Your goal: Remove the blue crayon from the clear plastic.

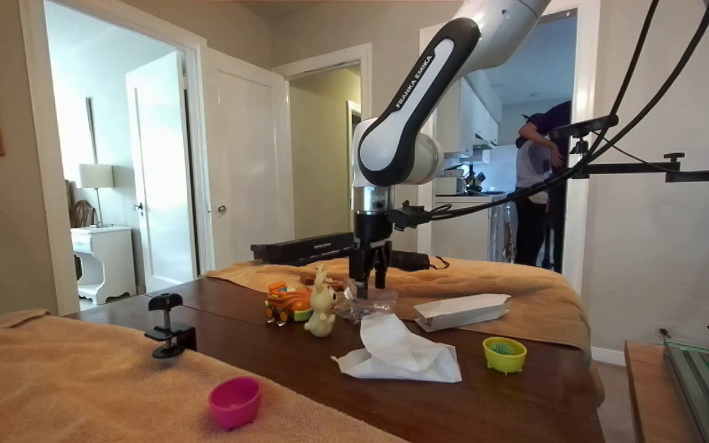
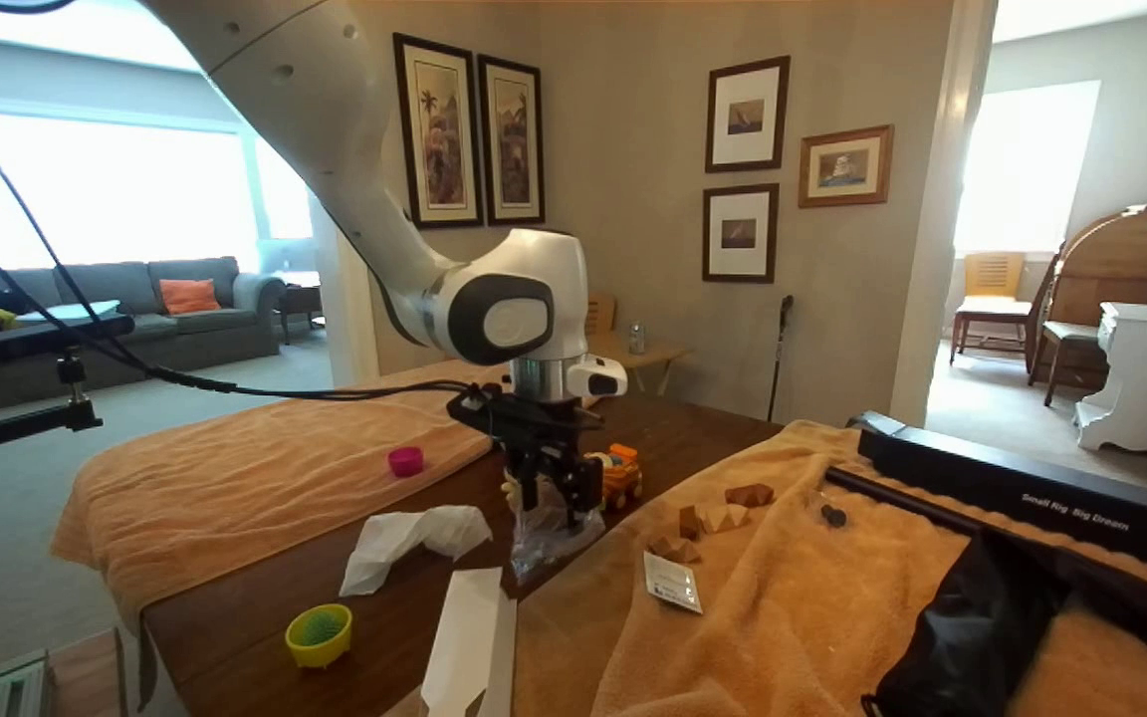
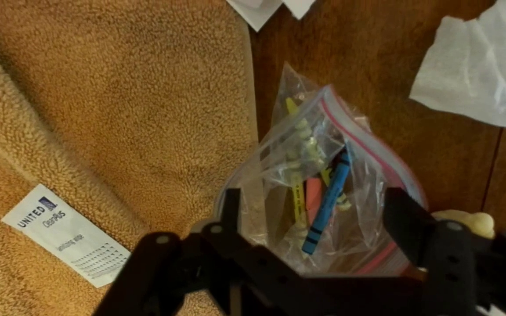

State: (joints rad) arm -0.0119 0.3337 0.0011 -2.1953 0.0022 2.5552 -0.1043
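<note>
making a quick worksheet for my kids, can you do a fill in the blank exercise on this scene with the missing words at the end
The crayon lying uppermost in the clear plastic bag is ____ in colour.
In the wrist view the pincer stands ____, not shut.
Capitals on the wipe packet spell the name ____.
In an exterior view, the toy car beside the pale rabbit figure is mainly ____.

Missing words: blue; open; UNITED; orange.

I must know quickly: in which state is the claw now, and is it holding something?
Claw: open, holding nothing; the blue crayon lies in the bag.
</note>
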